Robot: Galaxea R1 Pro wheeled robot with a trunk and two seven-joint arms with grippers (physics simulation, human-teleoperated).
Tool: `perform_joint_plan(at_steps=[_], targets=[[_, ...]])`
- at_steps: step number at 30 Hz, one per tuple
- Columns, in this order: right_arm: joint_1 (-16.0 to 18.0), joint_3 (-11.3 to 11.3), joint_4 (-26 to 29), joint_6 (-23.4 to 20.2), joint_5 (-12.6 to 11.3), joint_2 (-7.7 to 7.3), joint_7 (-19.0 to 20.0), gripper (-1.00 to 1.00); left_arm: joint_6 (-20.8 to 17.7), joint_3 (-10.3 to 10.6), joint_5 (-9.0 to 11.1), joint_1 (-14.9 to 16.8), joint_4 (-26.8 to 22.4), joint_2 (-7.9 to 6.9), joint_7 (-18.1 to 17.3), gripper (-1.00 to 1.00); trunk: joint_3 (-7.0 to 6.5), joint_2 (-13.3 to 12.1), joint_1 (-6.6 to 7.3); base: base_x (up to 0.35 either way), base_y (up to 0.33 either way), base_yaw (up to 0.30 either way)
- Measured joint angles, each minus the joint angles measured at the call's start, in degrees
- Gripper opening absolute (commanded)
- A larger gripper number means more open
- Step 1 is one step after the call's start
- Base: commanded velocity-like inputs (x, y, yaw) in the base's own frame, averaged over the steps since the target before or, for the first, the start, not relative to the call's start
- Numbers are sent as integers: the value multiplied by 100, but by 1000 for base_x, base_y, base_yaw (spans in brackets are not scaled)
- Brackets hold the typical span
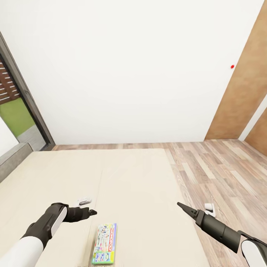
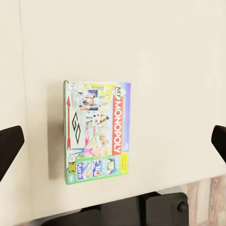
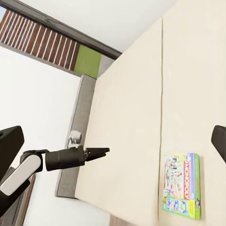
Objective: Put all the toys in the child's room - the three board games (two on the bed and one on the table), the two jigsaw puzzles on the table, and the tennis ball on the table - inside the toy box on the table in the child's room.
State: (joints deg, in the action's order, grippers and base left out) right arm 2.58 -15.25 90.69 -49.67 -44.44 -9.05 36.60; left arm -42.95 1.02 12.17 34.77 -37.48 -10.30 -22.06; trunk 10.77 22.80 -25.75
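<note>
Head view: a My Monopoly board game (image 1: 105, 243) lay flat on the beige bed (image 1: 122, 178), between the arms. The left tool (image 1: 91, 212) hovered above the bed just beside the game; the right tool (image 1: 183, 207) hung near the bed's edge, over the wood floor (image 1: 226, 174). Left wrist view: the game (image 2: 97, 132) lay between widely parted fingers (image 2: 9, 146), untouched. Right wrist view: fingers (image 3: 10, 141) stood spread wide; the game (image 3: 183, 185) lay near the bed's edge.

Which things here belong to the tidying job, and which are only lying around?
For the job:
- My Monopoly board game, flat on the bed
- left pincer, open
- right pincer

Only around:
- wooden floor
- window
- white wall
</note>
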Motion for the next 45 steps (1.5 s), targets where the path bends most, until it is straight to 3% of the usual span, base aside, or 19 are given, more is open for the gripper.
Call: perform_joint_plan(at_steps=[45], targets=[[0, -176, -15, -9, -19, -4, 44, 100, 35, 9, -1, 0, 0, -3, -360, 100, 421, 1, 0, 0, 0, 0]])
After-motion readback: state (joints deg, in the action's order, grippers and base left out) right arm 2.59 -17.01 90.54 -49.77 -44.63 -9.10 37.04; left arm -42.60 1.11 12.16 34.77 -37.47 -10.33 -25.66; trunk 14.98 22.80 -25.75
